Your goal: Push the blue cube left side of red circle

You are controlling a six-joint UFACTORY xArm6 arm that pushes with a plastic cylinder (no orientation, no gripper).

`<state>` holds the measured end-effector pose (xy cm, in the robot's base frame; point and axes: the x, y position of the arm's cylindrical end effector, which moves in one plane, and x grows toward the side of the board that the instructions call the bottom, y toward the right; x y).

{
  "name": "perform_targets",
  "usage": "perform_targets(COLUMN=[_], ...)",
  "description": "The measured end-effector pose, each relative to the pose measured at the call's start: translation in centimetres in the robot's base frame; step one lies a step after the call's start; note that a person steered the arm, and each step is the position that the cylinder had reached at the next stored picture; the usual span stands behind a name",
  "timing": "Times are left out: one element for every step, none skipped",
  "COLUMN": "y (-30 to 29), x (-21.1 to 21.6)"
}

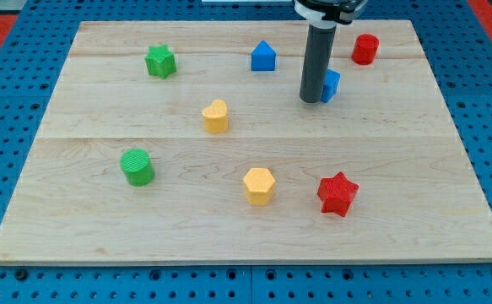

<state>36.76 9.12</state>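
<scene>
The blue cube (331,85) sits near the view's top right, partly hidden behind my rod. The red circle, a short red cylinder (364,49), stands above and to the right of it, close to the board's top edge. My tip (311,100) rests on the board touching the cube's left side. The cube lies below and to the left of the red cylinder, with a gap between them.
A blue house-shaped block (263,57) lies left of the rod. A green star (160,62), a yellow heart-like block (216,116), a green cylinder (137,166), a yellow hexagon (259,186) and a red star (337,193) are spread over the wooden board (414,152).
</scene>
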Motion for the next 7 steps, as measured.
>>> perform_targets(y=[0.8,3.6,3.8,3.2,3.2,3.2,3.4], x=[0.2,0.2,-0.8,-3.3,-4.5,-5.7,-6.8])
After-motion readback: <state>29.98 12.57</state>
